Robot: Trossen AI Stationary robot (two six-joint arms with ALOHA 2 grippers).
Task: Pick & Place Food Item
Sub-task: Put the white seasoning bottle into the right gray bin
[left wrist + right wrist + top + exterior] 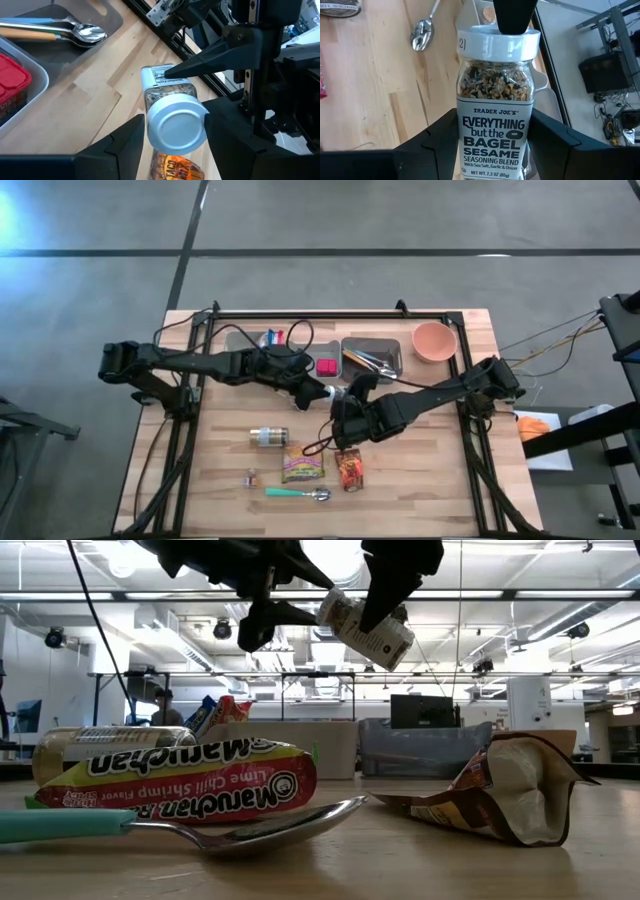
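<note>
The clear seasoning jar (495,105) with white lid is labelled Everything but the Bagel Sesame. It hangs tilted above the worktop (420,480), the right gripper clamped on it and the left gripper still open around its lid.

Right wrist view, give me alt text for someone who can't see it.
A jar of bagel seasoning fills the frame, held between the right end effector fingers, with the left end effector still open around its white lid. A spoon lies on the wooden table behind.
</note>
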